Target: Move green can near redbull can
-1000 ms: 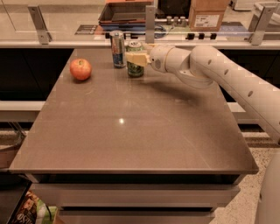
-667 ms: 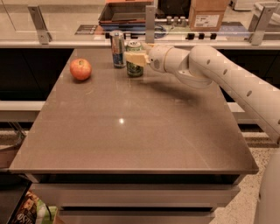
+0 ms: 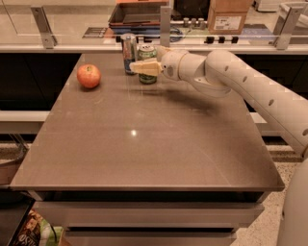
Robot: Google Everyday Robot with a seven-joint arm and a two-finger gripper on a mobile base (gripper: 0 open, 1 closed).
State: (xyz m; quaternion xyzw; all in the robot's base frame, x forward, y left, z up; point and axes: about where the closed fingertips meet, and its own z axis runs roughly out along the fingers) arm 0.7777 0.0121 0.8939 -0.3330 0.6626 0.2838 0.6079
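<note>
The green can (image 3: 147, 54) stands upright on the table's far edge, just right of the slim blue-and-silver redbull can (image 3: 128, 53); the two are close, nearly touching. My gripper (image 3: 150, 61) reaches in from the right at mid-can height, with its jaws on either side of the green can. The pale near finger (image 3: 143, 67) lies across the can's front. The gripper is open around the green can, whose base rests on the table.
A red apple (image 3: 89, 76) sits at the far left of the brown table (image 3: 144, 144). Behind the table runs a counter with a glass rail, a dark tray (image 3: 137, 14) and a cardboard box (image 3: 228, 17). My white arm (image 3: 255, 91) crosses the table's right side.
</note>
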